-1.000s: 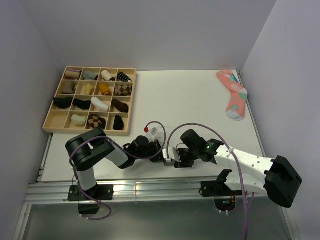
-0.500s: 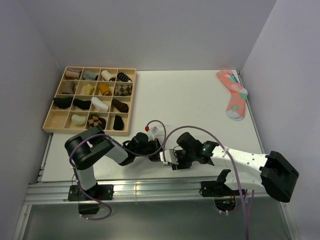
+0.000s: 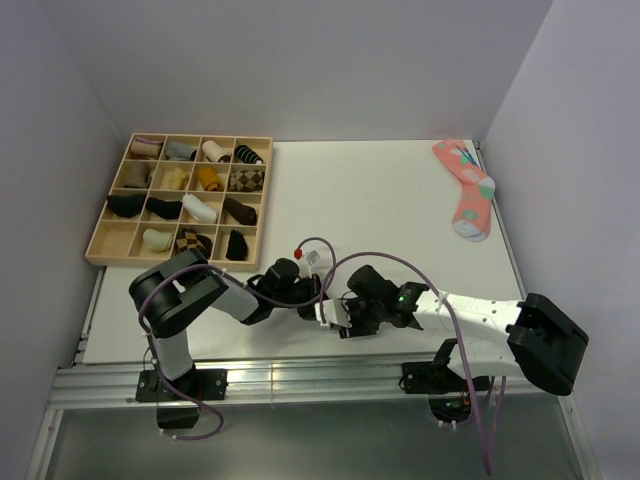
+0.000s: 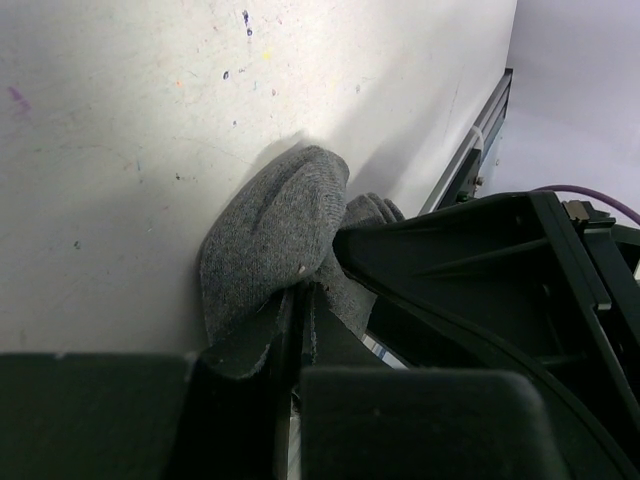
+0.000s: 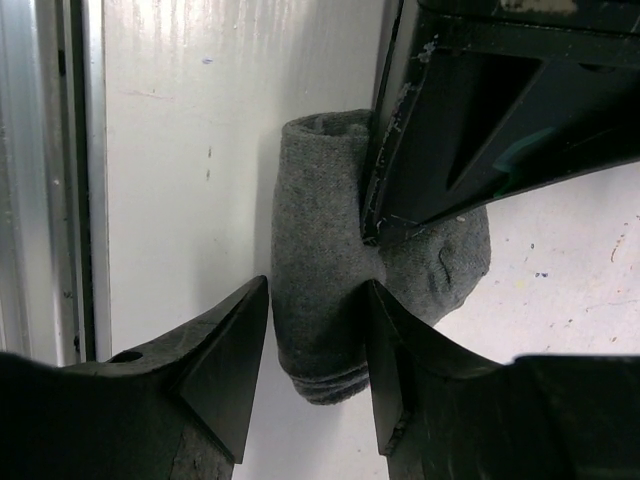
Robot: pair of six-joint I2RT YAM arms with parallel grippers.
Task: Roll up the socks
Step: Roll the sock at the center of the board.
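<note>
At the far left of the table (image 3: 380, 205) we see a wooden tray (image 3: 172, 264) divided into sixteen compartments, and most of these hold one of the sock rolls (image 3: 199, 207). The far row has pale pink, grey-blue, white and black-striped rolls. The next row has tan, cream, mustard and checked ones. The third row holds two black, one white and one dark roll, and the near row holds cream, checked and black. A salmon-pink sock (image 3: 468, 190) with coloured dots lies flat in the far right corner, just beside the table's right edge.

The socks (image 5: 320, 200) sit as one charcoal-grey bundle at the middle of the table's near edge, close to the aluminium rail (image 3: 300, 378). The left gripper (image 4: 300, 305) is pinched tight on a fold at one end of the bundle. The right gripper (image 5: 318, 300) has a finger on each side of the bundle, closing but not yet holding it. The two grippers are nearly touching.

Bare white tabletop runs from the grippers to the far side, between the tray and the pink sock. The walls (image 3: 300, 70) close the table in on the left, right and far sides
</note>
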